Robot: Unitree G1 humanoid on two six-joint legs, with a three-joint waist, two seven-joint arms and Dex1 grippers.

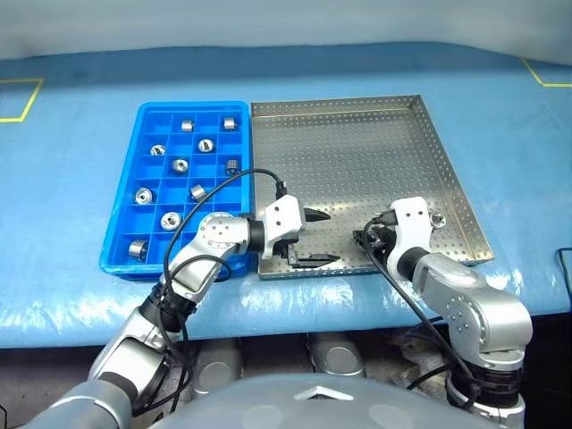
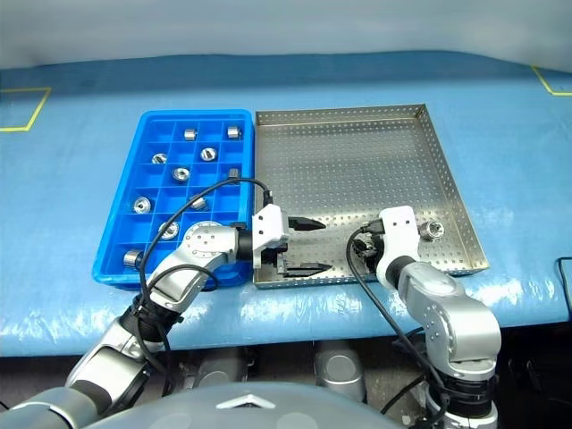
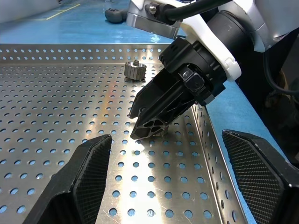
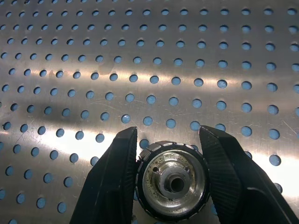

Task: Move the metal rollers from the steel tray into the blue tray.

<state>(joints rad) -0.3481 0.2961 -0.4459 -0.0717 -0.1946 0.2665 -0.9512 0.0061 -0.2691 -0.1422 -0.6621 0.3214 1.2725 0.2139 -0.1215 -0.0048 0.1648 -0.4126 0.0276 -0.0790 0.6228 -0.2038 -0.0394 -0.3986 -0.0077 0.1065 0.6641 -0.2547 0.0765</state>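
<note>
1. Ten metal rollers sit in the blue tray (image 1: 123, 234), each in its own square compartment: two in the far row, the rest scattered down toward the near-left corner, where one roller (image 1: 138, 249) lies.
2. Two more rollers are in the steel tray (image 1: 357, 152). One loose roller (image 1: 437, 218) stands near the tray's right rim, close to the near-right corner; in the left wrist view it shows as a ribbed ring (image 3: 135, 71) on the perforated floor.
3. The second steel-tray roller (image 4: 172, 181) is pinched between the two black fingers of the right end effector (image 4: 171, 156), hollow centre facing the wrist camera; the fingers are closed against its sides, low over the perforated floor.
4. The right end effector (image 1: 371, 238) is at the near edge of the steel tray, right of centre.
5. The left end effector (image 1: 320, 238) is spread wide with nothing between its fingers, pointing sideways across the near-left part of the steel tray toward the right one.
6. The two trays lie side by side, rims touching, blue on the left, on the blue-covered worktop (image 1: 80, 161).
7. Most of the steel tray's floor, from its middle to the far rim, is open; the two end effectors crowd only its near edge.
</note>
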